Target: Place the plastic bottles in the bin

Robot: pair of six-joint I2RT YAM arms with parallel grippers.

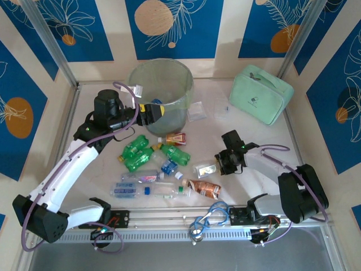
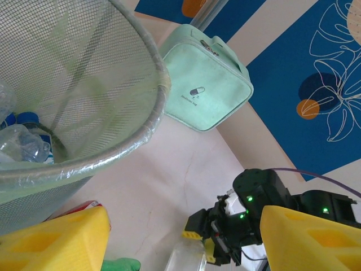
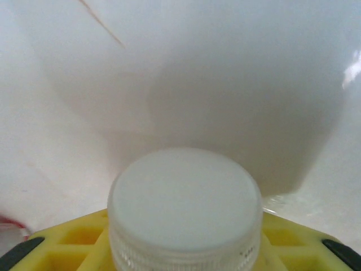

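The bin (image 1: 169,76) stands at the back centre, with bottles (image 2: 22,141) lying inside it. My left gripper (image 1: 153,110) hovers against its front wall, open, with nothing between the yellow fingers (image 2: 62,240). Loose plastic bottles lie in front: green ones (image 1: 135,152), a red-labelled one (image 1: 175,137), a brown one (image 1: 203,189) and clear blue-labelled ones (image 1: 132,189). My right gripper (image 1: 219,165) is low on the table, shut on a clear bottle (image 1: 205,170). Its white cap (image 3: 185,203) sits between the yellow fingers (image 3: 62,251). From the left wrist, the right gripper (image 2: 217,245) shows holding that clear bottle (image 2: 186,259).
A mint-green zippered case (image 1: 261,93) lies at the back right, also visible as the case (image 2: 208,84) beside the bin rim (image 2: 113,152). A small clear wrapper (image 1: 197,111) lies between bin and case. Bare tabletop (image 1: 254,135) spreads right of the bottles.
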